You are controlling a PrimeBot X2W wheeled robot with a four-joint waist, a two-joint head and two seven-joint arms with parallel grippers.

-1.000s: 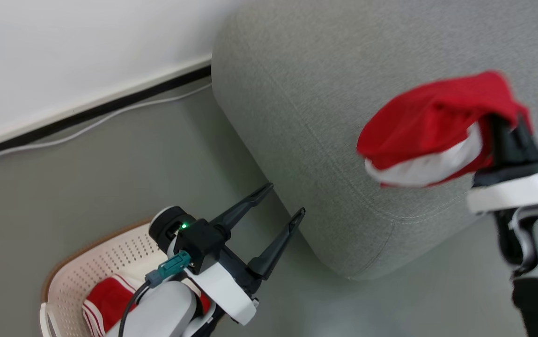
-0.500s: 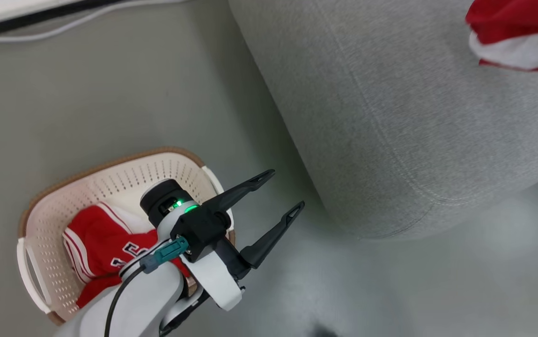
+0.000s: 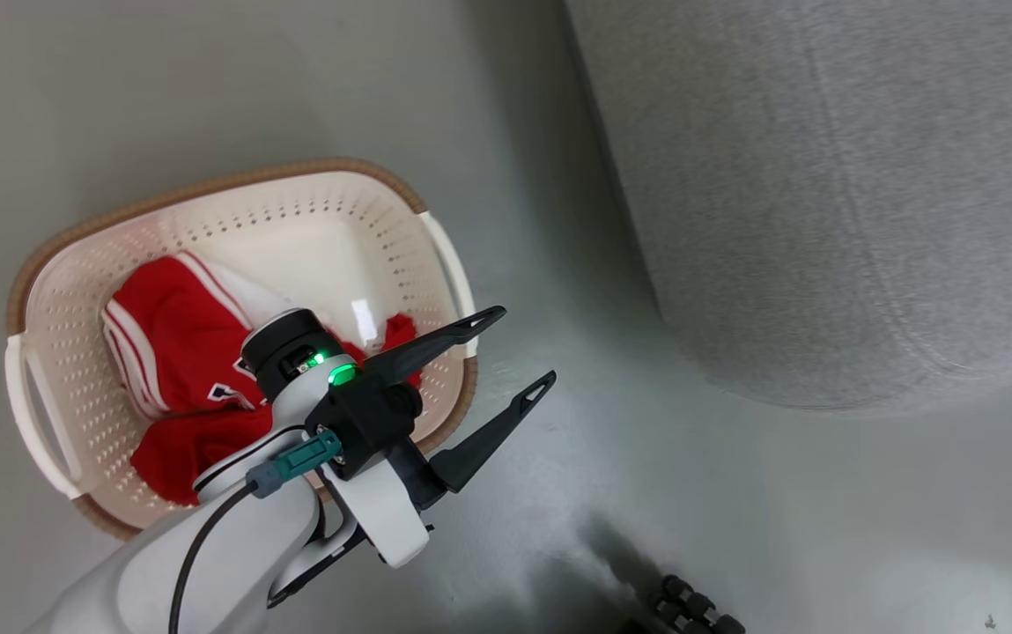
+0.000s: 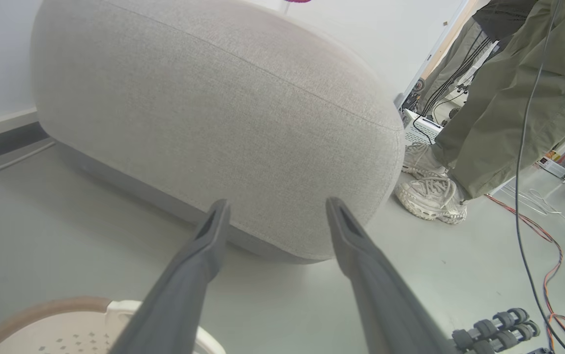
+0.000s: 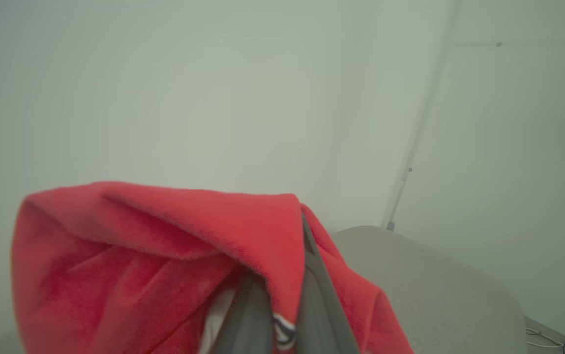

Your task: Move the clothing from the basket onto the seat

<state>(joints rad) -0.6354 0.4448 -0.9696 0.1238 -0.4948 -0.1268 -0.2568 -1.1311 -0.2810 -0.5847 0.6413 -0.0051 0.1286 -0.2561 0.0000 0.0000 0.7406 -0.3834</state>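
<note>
- Down on the floor, just beside the rounded end of the seat point(image 3: 823, 176), the basket point(image 3: 206, 183) is sitting with one red garment point(image 3: 175, 352) lying crumpled inside, white stripes and a scrap of dark lettering showing.
- Left gripper point(image 3: 525, 343) is hovering over the basket's seat-side rim, fingers spread wide and carrying nothing. In the left wrist view they are pointing towards the seat's flank, not down at the cloth.
- Right gripper point(image 5: 282, 295) is pinching the other red garment point(image 5: 154, 246), fingers pressing close on the fabric, which is draping over them in the air.
- Grey seat top is showing beyond that garment. Cannot tell whether the cloth is hanging directly above it.
- Judging progress at under halfway: one piece is travelling but not yet set down, and one is waiting in the basket, not yet gripped.
</note>
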